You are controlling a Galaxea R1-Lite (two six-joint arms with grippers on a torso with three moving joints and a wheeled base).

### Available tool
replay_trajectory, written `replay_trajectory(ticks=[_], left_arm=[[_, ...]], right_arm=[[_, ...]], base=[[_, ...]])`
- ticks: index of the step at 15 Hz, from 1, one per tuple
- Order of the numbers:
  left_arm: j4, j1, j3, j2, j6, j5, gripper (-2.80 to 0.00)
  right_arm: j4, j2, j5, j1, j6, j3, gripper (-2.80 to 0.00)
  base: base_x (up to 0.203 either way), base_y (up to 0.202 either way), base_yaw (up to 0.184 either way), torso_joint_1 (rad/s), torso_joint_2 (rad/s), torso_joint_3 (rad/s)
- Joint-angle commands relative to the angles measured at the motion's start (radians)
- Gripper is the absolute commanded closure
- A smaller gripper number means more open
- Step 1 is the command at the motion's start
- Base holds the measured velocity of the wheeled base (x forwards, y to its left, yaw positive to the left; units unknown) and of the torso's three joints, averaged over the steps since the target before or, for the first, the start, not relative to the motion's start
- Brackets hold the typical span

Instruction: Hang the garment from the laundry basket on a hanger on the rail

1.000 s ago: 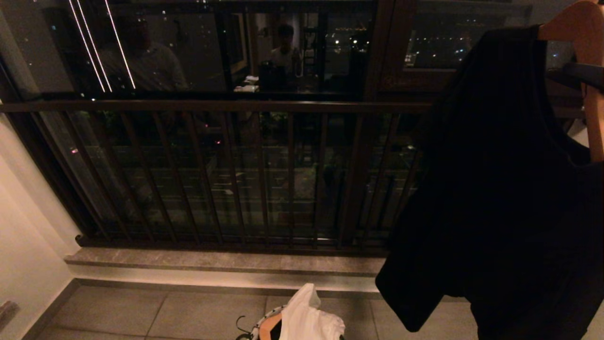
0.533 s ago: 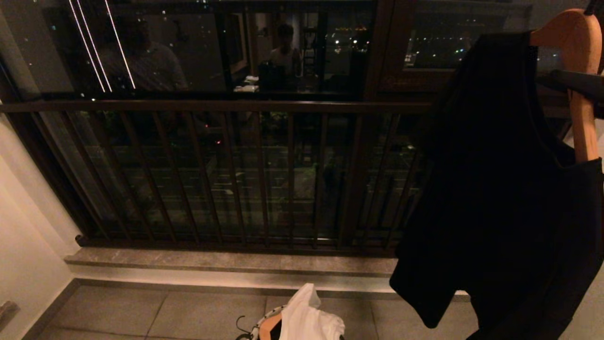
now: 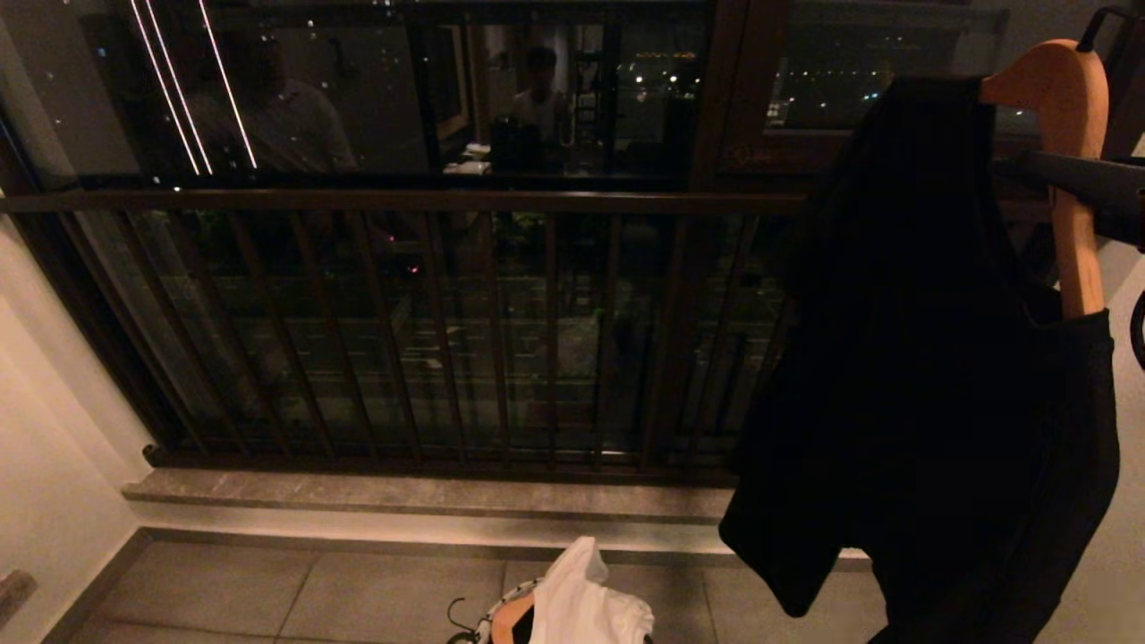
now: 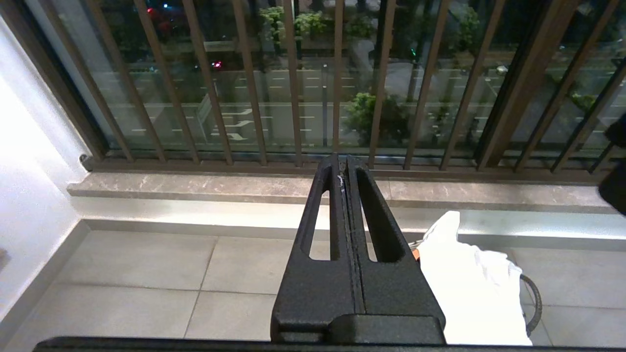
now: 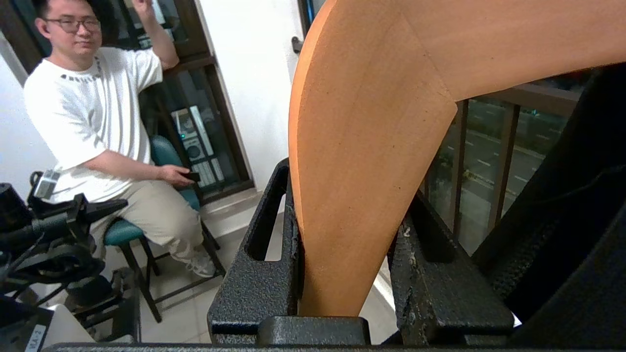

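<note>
**Black garment on wooden hanger, held aloft at right**

Item: right gripper (image 5: 349,254), high at the right of the scene. Its two black fingers (image 5: 259,274) are closed on the thick middle of a wooden hanger (image 5: 371,146), wood pressed against both inner faces. Gripping the stout centre, by my reading, keeps the load balanced and leaves the hook (image 3: 1096,22) free at the top.

Item: black garment (image 3: 930,358), already draped on the hanger, hanging loose to well above the floor. It is held high presumably to reach the rail; no pale rail is identifiable in view, so the hanging is not yet done.

Item: laundry basket (image 3: 487,626), on the tiled floor near the bottom centre, mostly cut off, with a white cloth (image 3: 586,608) spilling from it.

Item: left gripper (image 4: 346,210), low and idle, fingers pressed together, empty.

Item: window bars (image 3: 402,331), dark, far side. A seated person (image 5: 98,122) watches from behind.
</note>
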Motion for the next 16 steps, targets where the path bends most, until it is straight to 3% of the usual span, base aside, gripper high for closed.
replay_trajectory(ticks=[1,5,10,11,16], left_arm=[[0.000,0.000,0.006,0.000,0.000,0.000,0.00],[0.000,0.000,0.006,0.000,0.000,0.000,0.00],[0.000,0.000,0.006,0.000,0.000,0.000,0.00],[0.000,0.000,0.006,0.000,0.000,0.000,0.00],[0.000,0.000,0.006,0.000,0.000,0.000,0.00]], right_arm=[[-0.010,0.004,0.009,0.000,0.004,0.000,0.00],[-0.008,0.018,0.013,0.008,0.044,-0.004,0.00],[-0.008,-0.005,0.013,0.009,0.031,0.016,0.00],[-0.010,-0.010,0.013,0.009,0.032,0.017,-2.80],[-0.010,-0.051,0.004,0.008,0.033,0.014,-2.80]], base=[[0.000,0.000,0.000,0.000,0.00,0.000],[0.000,0.000,0.000,0.000,0.00,0.000],[0.000,0.000,0.000,0.000,0.00,0.000],[0.000,0.000,0.000,0.000,0.00,0.000],[0.000,0.000,0.000,0.000,0.00,0.000]])
